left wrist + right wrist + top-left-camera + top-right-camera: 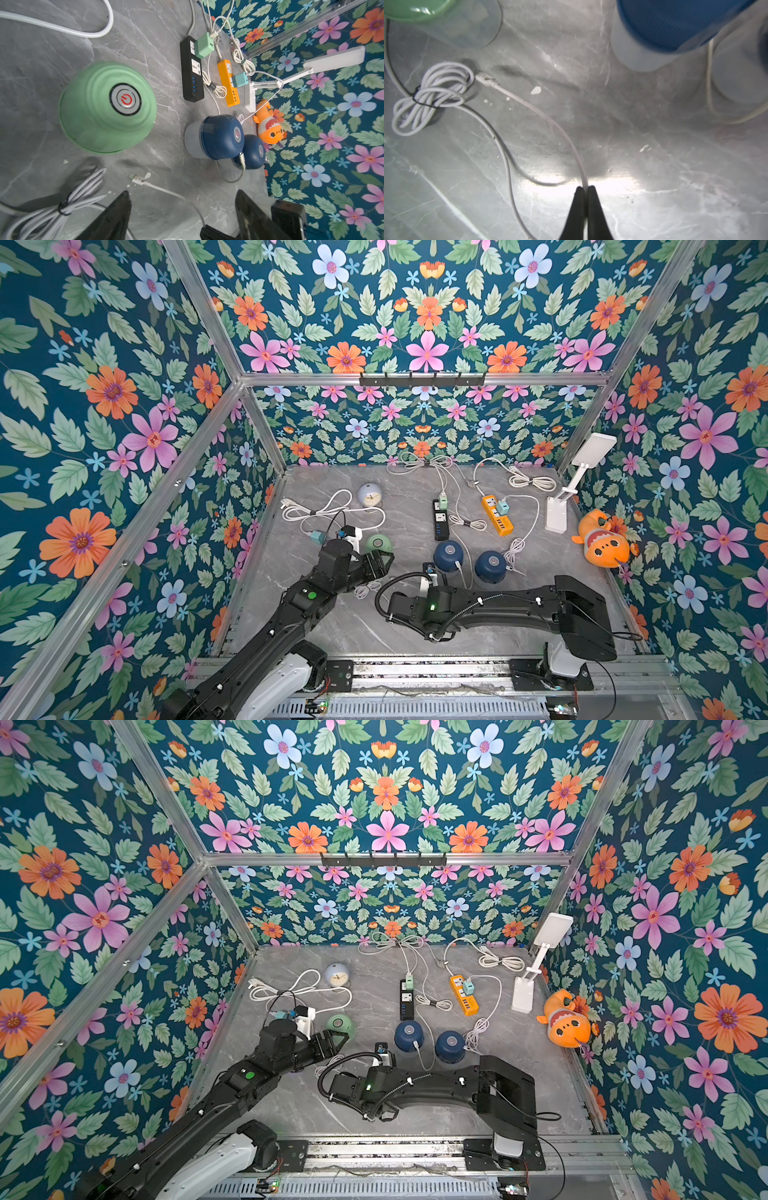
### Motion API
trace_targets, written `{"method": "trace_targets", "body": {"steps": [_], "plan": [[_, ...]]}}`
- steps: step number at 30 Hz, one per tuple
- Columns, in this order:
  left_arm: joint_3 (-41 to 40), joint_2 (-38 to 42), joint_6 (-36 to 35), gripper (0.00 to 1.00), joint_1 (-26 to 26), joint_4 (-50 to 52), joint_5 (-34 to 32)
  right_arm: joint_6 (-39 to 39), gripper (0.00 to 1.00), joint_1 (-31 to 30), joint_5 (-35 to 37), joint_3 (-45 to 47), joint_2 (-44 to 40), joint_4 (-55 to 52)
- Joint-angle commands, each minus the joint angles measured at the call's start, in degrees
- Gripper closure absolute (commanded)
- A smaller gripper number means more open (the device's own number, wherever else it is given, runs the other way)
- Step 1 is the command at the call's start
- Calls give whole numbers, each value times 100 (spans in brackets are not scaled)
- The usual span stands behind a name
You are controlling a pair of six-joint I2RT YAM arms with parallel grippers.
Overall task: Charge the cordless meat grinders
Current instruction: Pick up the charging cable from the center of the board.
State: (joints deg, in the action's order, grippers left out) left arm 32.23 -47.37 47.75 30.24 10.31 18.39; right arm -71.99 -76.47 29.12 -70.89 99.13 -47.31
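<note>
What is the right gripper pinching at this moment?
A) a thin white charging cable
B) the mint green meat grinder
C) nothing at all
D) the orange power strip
A: in the right wrist view the right gripper has its jaws closed on the white charging cable, whose loose plug hangs above the table.

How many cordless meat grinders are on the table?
3: mint green grinder left of centre; navy grinder near the black power strip; second navy grinder beside it. None seems hidden.
</note>
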Motion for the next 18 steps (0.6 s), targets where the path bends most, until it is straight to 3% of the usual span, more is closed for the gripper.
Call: {"method": "trace_targets", "body": {"steps": [1,5,10,18], "plan": [[46,128,469,19,-201,-183,458,695,100,46,485,52,-301,-54],[-109,111,1009,19,-453,-760,846,1494,100,249,593,392,-952,473],[-630,-105,2208,19,-763,-2439,1354,2893,100,678,399,1235,-1925,1868],[-942,-703,3402,25,-843,-4215,1361,4289,100,1266,-148,1930,-2898,3097]]}}
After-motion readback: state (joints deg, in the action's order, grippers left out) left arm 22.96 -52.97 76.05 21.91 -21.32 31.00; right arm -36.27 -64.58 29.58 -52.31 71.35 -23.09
